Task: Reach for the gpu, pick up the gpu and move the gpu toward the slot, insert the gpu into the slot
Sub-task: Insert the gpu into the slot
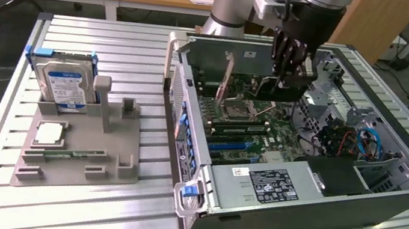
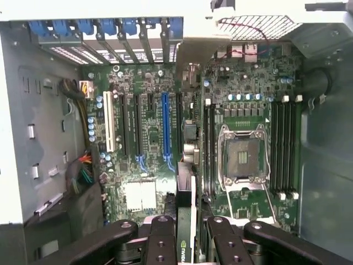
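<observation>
The gpu (image 2: pixel 186 193) is a thin black card seen edge-on, with a green logo near my fingers. My gripper (image 2: pixel 185 243) is shut on it, one black finger (image 2: pixel 160 243) on each side. In the exterior view the gripper (image 1: pixel 284 84) hangs inside the open computer case, over the far part of the green motherboard (image 1: pixel 267 130), with the dark gpu (image 1: pixel 275 92) under it. The slot (image 2: pixel 165 124) is a long blue strip among black ones. The card's edge hovers above the board just beside that strip, between it and the memory slots. The slot (image 1: pixel 228 146) lies nearer the case front.
The silver processor socket (image 2: pixel 242 157) sits beside the card's path. Case walls (image 1: pixel 181 105) and a power supply (image 1: pixel 271 185) surround the board. Outside, a grey fixture (image 1: pixel 77 150) holds a hard drive (image 1: pixel 65 84), a processor (image 1: pixel 50 134) and a memory stick (image 1: pixel 60 155).
</observation>
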Robot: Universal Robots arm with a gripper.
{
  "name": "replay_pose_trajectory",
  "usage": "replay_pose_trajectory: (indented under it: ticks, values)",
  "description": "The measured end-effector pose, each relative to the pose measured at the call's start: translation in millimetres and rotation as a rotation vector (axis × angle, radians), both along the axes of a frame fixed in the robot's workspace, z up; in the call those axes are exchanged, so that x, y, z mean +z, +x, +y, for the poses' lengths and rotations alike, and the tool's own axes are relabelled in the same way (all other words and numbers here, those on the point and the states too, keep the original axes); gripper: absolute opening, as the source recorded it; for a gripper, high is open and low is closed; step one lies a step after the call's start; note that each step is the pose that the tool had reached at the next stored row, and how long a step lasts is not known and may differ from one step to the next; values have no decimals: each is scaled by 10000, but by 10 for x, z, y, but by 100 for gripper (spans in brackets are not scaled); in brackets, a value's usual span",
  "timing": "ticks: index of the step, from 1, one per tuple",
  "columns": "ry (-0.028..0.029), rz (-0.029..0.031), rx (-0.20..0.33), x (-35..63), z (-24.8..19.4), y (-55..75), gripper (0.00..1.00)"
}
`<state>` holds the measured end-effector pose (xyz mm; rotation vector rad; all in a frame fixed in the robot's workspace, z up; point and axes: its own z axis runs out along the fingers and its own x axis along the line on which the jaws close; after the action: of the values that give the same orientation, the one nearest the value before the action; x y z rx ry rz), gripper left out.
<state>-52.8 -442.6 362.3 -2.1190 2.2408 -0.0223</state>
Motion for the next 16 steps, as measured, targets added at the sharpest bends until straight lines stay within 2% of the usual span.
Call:
replay_pose_trajectory:
  ticks: [1,16]
  values:
    - [-12,5,0,-17,0,0,26]
    - [-11,10,-2,-290,-14,-28,26]
